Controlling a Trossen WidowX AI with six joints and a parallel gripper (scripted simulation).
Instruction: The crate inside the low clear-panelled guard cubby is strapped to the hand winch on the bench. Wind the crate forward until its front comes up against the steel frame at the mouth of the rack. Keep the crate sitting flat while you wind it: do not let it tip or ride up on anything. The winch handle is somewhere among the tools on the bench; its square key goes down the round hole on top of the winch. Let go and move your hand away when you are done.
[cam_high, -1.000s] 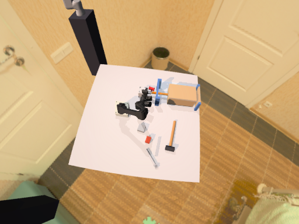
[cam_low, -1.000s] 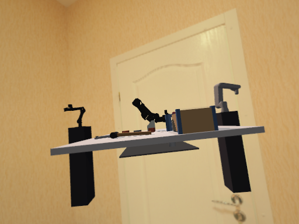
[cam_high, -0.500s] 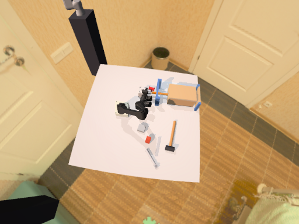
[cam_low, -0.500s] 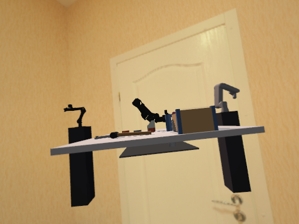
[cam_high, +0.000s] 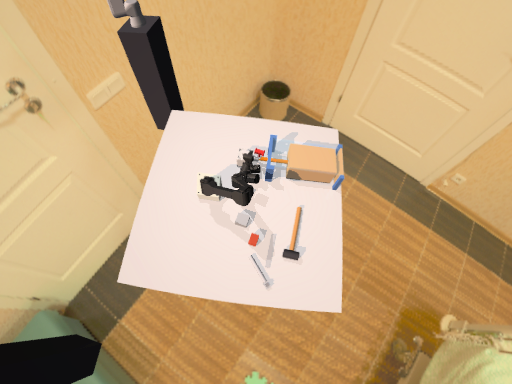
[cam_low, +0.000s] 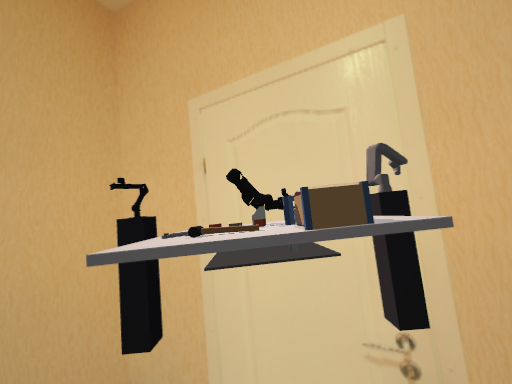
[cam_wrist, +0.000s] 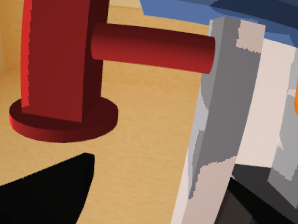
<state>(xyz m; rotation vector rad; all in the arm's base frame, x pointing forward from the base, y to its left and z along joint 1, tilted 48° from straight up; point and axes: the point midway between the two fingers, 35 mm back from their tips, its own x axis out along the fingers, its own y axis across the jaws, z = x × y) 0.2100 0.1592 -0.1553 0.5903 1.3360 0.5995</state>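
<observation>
The tan crate sits flat in the low cubby, a gap behind the blue frame. An orange strap runs from it through the frame towards the winch, which the arm partly hides. A red handle-like part is at the winch; the wrist view shows its thick bar, round flange and side rod reaching a grey upright bar. Whether its key is seated is hidden. My gripper is open, its black fingers apart below the red part, the lower part of the grey bar seen between them.
A grey block, a red block, a hammer and a grey metal tool lie on the white bench top, on the near side of the arm. Blue posts stand at the cubby's far end.
</observation>
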